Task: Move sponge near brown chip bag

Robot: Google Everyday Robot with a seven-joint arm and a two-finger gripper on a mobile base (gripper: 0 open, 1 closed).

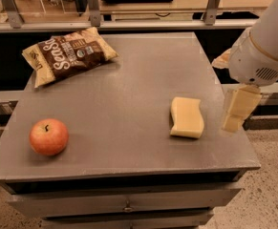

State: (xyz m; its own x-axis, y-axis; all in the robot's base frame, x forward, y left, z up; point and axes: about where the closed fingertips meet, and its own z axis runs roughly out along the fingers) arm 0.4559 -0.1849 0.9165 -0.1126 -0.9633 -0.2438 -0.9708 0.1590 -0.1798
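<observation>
The robot's cream-coloured hand (pixel 236 111) hung pointing downward at the right edge of the grey worktop (pixel 129 94), below the white, rounded housing of the arm (pixel 265 46) that entered from the upper right. How far open the hand stood could not be told from this angle. Nothing was seen in its grasp.

Just to the left of the hand, and apart from it, the pale yellow sponge (pixel 187 118) lay flat on the worktop near the front right corner, its wavy sides running roughly front to back. No part of the hand touched it.

Well away from the sponge, across the worktop at the far left corner, the brown chip bag (pixel 68 55) lay on its back at a slant, its large white lettering facing up. A red apple (pixel 48 137) sat upright near the front left corner, stem up, well apart from both the bag and the sponge.

Below the worktop's front edge ran grey drawers (pixel 124 205), and speckled floor (pixel 267 194) showed at the lower right. A metal rail (pixel 143 25) crossed behind the worktop's far edge.
</observation>
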